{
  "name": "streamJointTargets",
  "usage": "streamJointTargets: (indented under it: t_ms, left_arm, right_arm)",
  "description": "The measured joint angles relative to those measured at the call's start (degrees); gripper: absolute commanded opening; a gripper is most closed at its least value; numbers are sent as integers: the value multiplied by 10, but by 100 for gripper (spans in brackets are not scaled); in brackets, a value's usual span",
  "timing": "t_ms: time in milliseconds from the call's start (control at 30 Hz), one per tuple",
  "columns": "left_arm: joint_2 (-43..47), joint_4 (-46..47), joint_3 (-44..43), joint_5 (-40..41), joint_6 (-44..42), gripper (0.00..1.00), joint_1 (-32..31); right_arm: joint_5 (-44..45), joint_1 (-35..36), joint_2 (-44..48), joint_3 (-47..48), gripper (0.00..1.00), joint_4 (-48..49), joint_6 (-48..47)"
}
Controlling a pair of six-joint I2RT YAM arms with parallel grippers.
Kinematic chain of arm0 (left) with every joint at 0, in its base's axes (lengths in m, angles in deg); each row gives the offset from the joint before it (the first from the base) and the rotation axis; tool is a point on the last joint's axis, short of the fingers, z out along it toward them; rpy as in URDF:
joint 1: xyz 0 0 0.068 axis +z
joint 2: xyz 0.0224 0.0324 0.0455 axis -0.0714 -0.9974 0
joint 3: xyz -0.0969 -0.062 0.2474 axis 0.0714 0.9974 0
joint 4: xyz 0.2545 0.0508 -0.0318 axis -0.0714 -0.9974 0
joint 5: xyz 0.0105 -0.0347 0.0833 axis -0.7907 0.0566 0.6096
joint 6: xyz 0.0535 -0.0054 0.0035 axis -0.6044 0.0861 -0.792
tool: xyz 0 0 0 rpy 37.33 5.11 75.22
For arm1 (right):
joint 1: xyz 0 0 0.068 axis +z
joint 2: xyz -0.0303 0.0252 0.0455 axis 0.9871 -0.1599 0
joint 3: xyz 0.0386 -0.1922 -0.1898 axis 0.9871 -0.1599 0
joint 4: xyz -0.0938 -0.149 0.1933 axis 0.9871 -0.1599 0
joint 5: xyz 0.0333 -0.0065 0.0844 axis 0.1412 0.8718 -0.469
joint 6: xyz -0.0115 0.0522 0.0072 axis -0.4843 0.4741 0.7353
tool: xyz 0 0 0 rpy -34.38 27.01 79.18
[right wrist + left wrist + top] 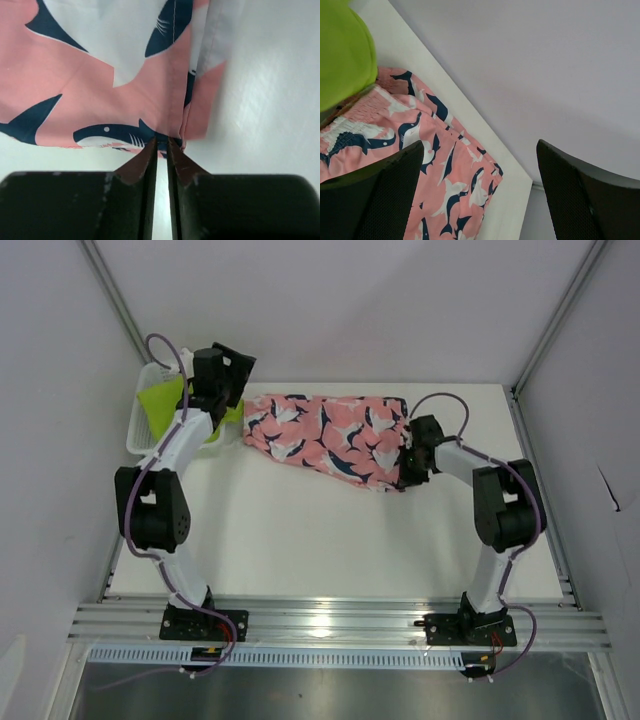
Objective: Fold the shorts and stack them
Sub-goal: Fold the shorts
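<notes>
The coral-pink shorts (325,435) with a navy and white print lie spread along the back of the white table. My right gripper (410,465) is at their right end. In the right wrist view its fingers (162,142) stand almost together, pinching the hem of the pink cloth (100,75). The lime-green shorts (165,400) sit bunched in the white basket at the back left. My left gripper (228,390) hovers open by the left end of the pink shorts. The left wrist view shows its wide-apart fingers (480,145) with nothing between them, above the pink cloth (445,185) and beside the green cloth (340,50).
The white mesh basket (140,430) stands at the table's back left edge, under the left arm. Grey walls and metal frame rails enclose the table on three sides. The table's back edge (520,190) runs close behind the pink shorts.
</notes>
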Motion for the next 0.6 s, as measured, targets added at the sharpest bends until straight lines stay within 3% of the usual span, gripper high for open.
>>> streamJointTargets:
  t_ms: [233,467,600]
  left_arm:
    - [65,-18,54,23,-59,95,-70]
    - [70,-56,86,19,-123,97,-89]
    - [70,-80,91,0,-169,97,-87]
  right_arm:
    - [81,-61,154,-165,19,3,15]
    - [94,-56,241,-151,35,3,24]
    - [64,-20,247,-117,36,13,26]
